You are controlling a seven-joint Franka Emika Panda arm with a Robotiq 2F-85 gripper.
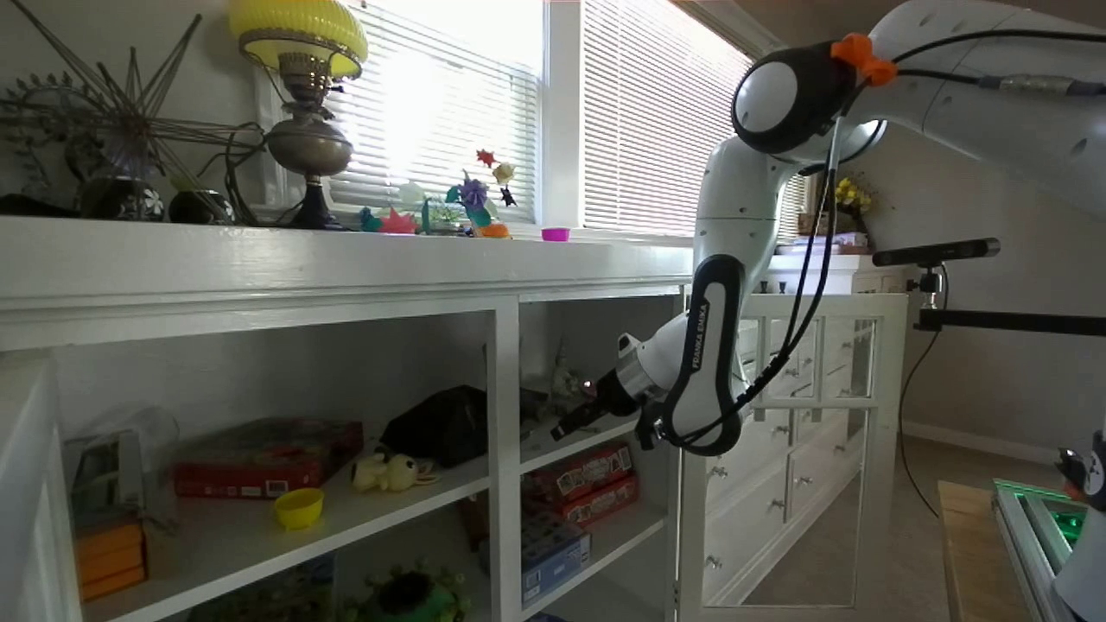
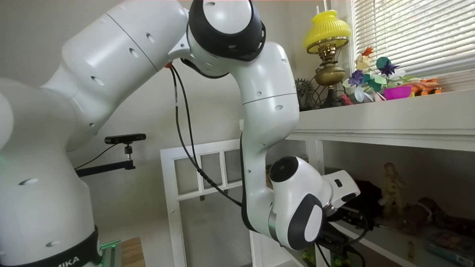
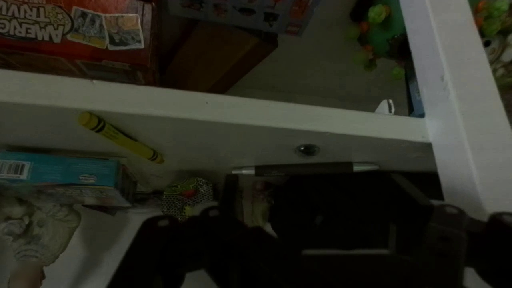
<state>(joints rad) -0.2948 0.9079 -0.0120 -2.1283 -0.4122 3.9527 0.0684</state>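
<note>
- Beneath the window blinds (image 1: 644, 130), a white cabinet (image 1: 328, 259) keeps household things, likely gathered for tidiness.
- Below its shelf (image 3: 216, 146), red boxes (image 1: 587, 475) lie stacked, probably to save room.
- Angled down over that shelf, the gripper (image 1: 557, 431) has jaws seemingly spread wide in the dim wrist view, nothing visibly clasped.
- Just beside the jaws, contact unclear, a pen (image 3: 304, 169) lies on the shelf, slim, dark-barrelled, silver at both ends.
- Well apart lies a yellow crayon (image 3: 122, 138).
</note>
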